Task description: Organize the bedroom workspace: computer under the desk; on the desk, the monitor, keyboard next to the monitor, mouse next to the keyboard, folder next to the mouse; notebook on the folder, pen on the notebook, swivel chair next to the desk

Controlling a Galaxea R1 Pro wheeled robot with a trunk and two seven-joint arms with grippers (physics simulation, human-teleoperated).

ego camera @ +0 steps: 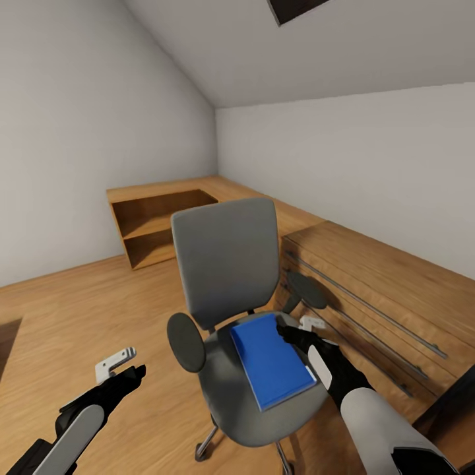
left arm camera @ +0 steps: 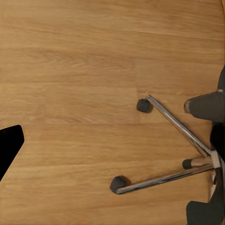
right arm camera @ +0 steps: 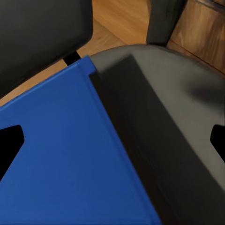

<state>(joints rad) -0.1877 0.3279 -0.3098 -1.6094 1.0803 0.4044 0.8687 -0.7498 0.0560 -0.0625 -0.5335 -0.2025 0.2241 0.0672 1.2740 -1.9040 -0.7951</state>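
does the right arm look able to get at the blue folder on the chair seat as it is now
Probably yes. The right gripper hovers open right over the folder, which lies flat on the swivel chair seat with nothing on top; the armrest sits off to the side.

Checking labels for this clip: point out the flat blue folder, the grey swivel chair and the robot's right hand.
flat blue folder (ego camera: 272, 361), head view, cover centre.
grey swivel chair (ego camera: 226, 260), head view, backrest middle.
right hand (ego camera: 305, 328), head view, between fingertips.

No legible text or markings
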